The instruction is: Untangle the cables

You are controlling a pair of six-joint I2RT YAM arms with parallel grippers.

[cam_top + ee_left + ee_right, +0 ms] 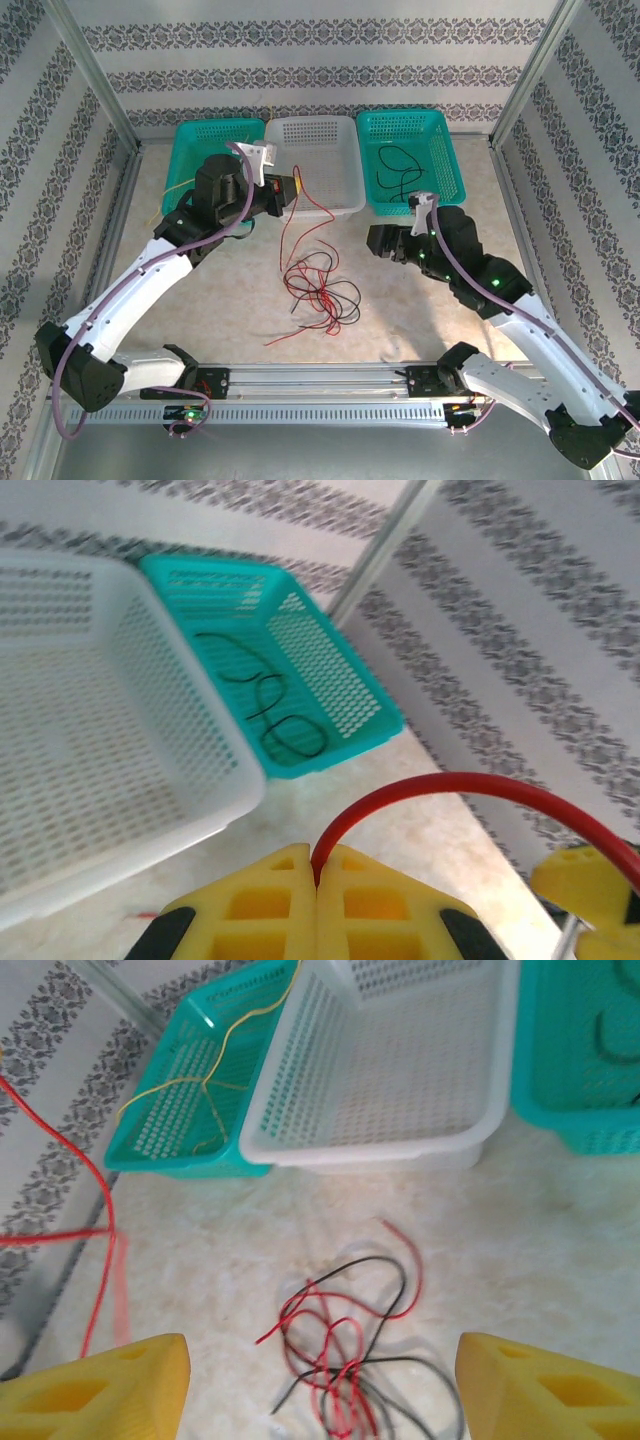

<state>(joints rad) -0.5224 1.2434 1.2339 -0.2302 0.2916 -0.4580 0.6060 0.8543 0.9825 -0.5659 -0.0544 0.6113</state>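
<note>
The left claw [315,878] pinches a red cable [470,783], held high probably to draw it out of the tangled cables [318,292] lying on the tabletop [220,300] below it, while the right claw [320,1380] hangs spread wide above that same heap.

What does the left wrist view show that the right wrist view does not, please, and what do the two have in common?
Left wrist view: the left gripper shut on a red cable, which arches off to the right. Right wrist view: the right gripper open, facing the tangle of red and black cables on the table, and a yellow cable in one teal basket. Both: the white basket and the other teal basket, holding a black cable.
</note>
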